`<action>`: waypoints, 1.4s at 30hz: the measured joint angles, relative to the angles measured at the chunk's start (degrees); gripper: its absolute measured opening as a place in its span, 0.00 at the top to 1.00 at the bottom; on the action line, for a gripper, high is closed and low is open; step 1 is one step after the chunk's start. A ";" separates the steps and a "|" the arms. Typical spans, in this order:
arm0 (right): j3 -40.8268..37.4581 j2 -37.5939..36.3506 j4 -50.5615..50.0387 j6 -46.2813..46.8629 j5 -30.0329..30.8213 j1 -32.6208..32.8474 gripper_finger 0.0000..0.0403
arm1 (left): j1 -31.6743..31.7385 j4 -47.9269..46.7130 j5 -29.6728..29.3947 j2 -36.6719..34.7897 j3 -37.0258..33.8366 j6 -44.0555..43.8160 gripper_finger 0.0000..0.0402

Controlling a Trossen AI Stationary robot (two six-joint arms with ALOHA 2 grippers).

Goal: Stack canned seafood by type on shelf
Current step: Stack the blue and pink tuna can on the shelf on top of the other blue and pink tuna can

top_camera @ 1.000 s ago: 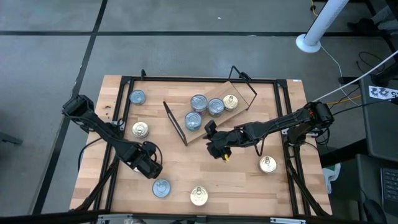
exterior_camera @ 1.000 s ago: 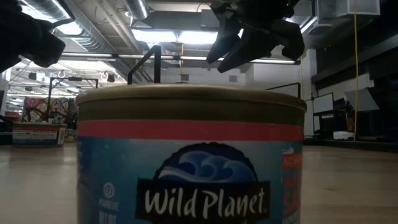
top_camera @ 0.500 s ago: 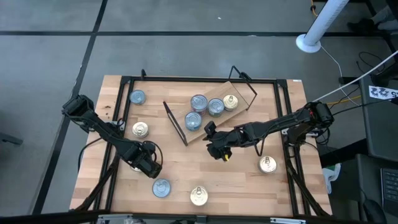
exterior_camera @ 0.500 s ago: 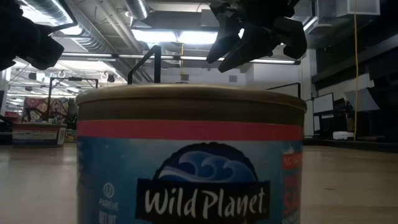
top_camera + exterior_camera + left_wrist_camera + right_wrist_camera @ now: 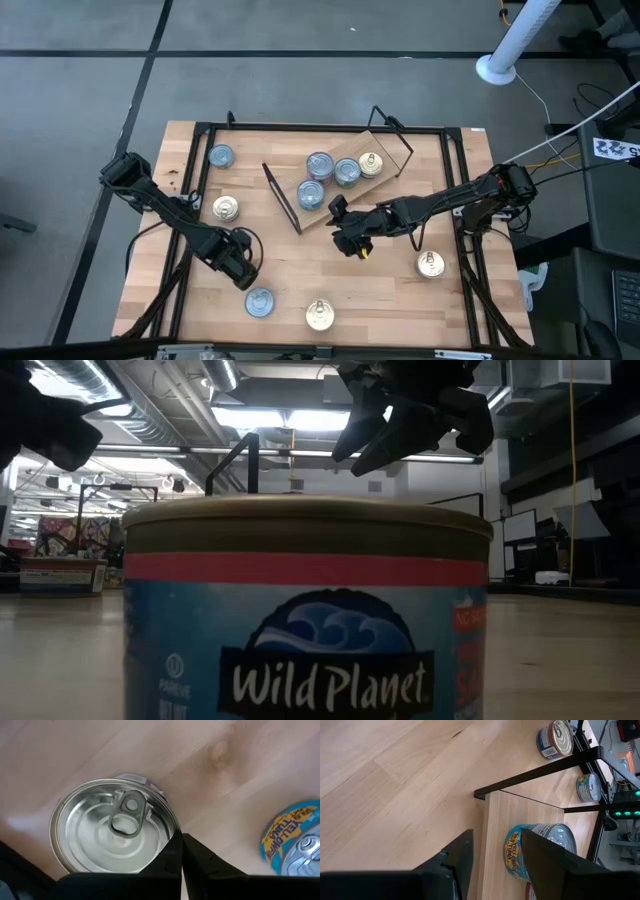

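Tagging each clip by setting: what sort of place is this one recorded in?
Probably a robotics lab or workshop: exposed ceiling ducts and strip lights overhead, a grey concrete floor, and a wooden table on a black frame.

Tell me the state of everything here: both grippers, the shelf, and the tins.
Left gripper: fingers shut, holding nothing.
Right gripper: fingers open, holding nothing, at the shelf's edge.
Shelf: standing askew on the table, carrying four tins.
Tins on the shelf: three blue, one gold, upright, side by side, not stacked.
Loose tins: six upright on the table, off the shelf.
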 joint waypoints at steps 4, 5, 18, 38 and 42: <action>0.00 0.02 0.01 0.00 -0.01 0.00 0.59 | -0.02 0.13 -0.03 -0.02 0.00 4.05 1.00; 0.00 0.02 0.03 -0.01 -0.19 0.00 0.59 | -0.02 0.23 -0.04 -0.01 -0.02 4.94 1.00; 0.00 0.02 1.08 -0.01 -14.45 0.00 0.59 | 0.35 6.25 -2.51 0.09 -0.09 7.01 1.00; 0.00 0.02 1.76 -0.01 -14.45 0.00 0.59 | 6.21 16.38 -4.38 4.06 0.24 14.95 1.00; 0.00 0.02 1.66 -0.01 -14.45 0.00 0.59 | 6.78 16.75 -3.80 7.43 0.26 16.11 1.00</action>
